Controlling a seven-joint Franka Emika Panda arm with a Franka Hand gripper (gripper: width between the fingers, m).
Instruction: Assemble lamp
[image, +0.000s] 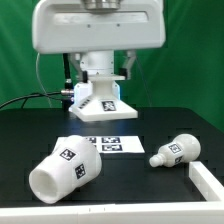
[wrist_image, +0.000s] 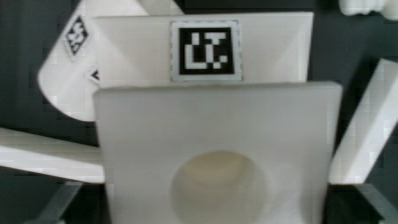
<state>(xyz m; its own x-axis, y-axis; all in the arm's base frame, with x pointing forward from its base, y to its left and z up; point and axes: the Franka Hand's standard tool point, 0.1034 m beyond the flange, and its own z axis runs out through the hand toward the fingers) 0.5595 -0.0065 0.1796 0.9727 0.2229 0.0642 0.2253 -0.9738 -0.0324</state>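
Note:
My gripper (image: 100, 80) is at the back of the table, shut on the blocky white lamp base (image: 101, 105), which hangs tilted under it. In the wrist view the base (wrist_image: 214, 110) fills the space between the dark fingers (wrist_image: 368, 200). Its tag (wrist_image: 205, 48) and round socket hole (wrist_image: 222, 188) face the camera. The tapered shade (image: 65, 169) lies on its side at the front, on the exterior view's left. The round-headed bulb (image: 175, 151) lies on its side on the exterior view's right. Both are well apart from the gripper.
The marker board (image: 114, 143) lies flat between shade and bulb, in front of the base. A white rail (image: 207, 184) stands at the front on the exterior view's right. The robot pedestal (image: 95, 25) rises behind. A tagged white shape (wrist_image: 75, 35) shows beyond the base.

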